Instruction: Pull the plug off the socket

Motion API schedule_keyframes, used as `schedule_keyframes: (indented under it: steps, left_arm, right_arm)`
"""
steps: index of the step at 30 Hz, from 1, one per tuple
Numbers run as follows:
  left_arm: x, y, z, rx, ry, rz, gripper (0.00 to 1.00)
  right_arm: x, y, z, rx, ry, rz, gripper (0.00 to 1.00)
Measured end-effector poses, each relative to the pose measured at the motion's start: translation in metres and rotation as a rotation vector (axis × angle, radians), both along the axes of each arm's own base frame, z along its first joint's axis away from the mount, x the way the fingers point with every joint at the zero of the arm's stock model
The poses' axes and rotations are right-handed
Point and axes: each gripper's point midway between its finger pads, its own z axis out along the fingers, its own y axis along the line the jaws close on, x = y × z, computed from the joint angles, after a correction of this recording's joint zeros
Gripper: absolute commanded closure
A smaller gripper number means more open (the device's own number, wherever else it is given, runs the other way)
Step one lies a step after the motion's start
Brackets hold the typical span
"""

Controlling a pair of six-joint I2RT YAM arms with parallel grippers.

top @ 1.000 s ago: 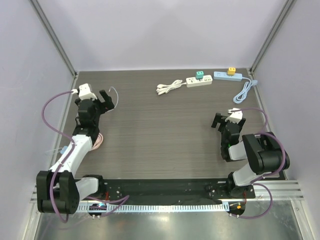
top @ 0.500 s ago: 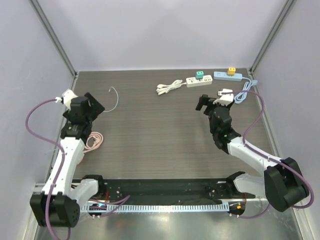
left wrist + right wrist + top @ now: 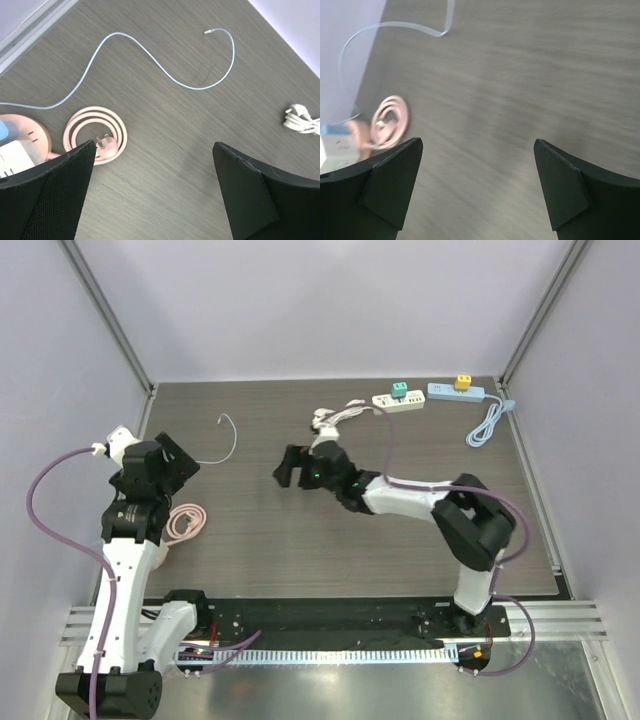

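Both arms reach over the dark bench (image 3: 300, 540), each gripper spread wide and holding nothing. The left gripper (image 3: 154, 145) hangs above the left edge. The right gripper (image 3: 289, 465) stretches across to left of centre, its wrist view blurred.

Three plugs are seated. A green plug (image 3: 399, 389) sits in a white strip (image 3: 385, 403) and a yellow plug (image 3: 463, 381) in a blue strip (image 3: 445, 391); both strips lie at the far edge, right of centre and well apart from either gripper. The third, a white plug (image 3: 15, 157), stands on a pink socket (image 3: 27, 131) at the left edge, below the left wrist. With both wrist cameras looking that way, this pair seems the likely target.

If so, the step in hand is the approach. One gripper needs to come down square over the plug body and the other to pin the socket's rim. The fingers should close on the plug's flat sides, not on its cord. The pull should run straight along the pins, since a tilted tug could drag the light socket along or jam the pins.

The coiled pink cord (image 3: 97, 141) lies just beside the socket, and a thin cable (image 3: 165, 75) snakes nearby; either could snag a descending finger. The two arms converge on one corner, so they need to keep clear of each other.
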Motion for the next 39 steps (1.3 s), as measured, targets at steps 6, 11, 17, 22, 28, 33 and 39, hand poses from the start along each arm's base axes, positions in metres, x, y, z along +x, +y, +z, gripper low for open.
schedule_keyframes:
  steps: [6, 11, 17, 22, 28, 33, 39]
  left_arm:
    - [-0.011, -0.001, -0.003, 0.005, 0.029, -0.014, 0.0]
    - [-0.016, -0.002, -0.002, 0.018, 0.033, -0.03, 0.0]
    - [-0.017, -0.004, -0.002, 0.035, 0.043, -0.063, 0.0]
    - [-0.017, -0.006, -0.003, 0.043, 0.05, -0.091, 0.0]
    - [-0.017, -0.009, -0.002, 0.045, 0.05, -0.117, 0.0]
    - [-0.016, -0.013, 0.0, 0.036, 0.044, -0.136, 0.0]
    - [-0.015, -0.015, 0.005, 0.032, 0.031, -0.145, 0.0]
  right_arm:
    - [-0.041, 0.115, -0.015, 0.096, 0.113, 0.165, 0.2]
    - [-0.06, 0.173, -0.037, 0.165, 0.206, 0.236, 0.34]
    - [-0.072, 0.209, -0.074, 0.207, 0.314, 0.263, 0.34]
    - [-0.08, 0.233, -0.076, 0.256, 0.339, 0.291, 0.33]
    - [-0.095, 0.261, -0.077, 0.291, 0.354, 0.328, 0.39]
    - [-0.103, 0.265, -0.081, 0.279, 0.373, 0.325, 0.51]
    - [-0.102, 0.263, -0.088, 0.248, 0.375, 0.304, 0.69]
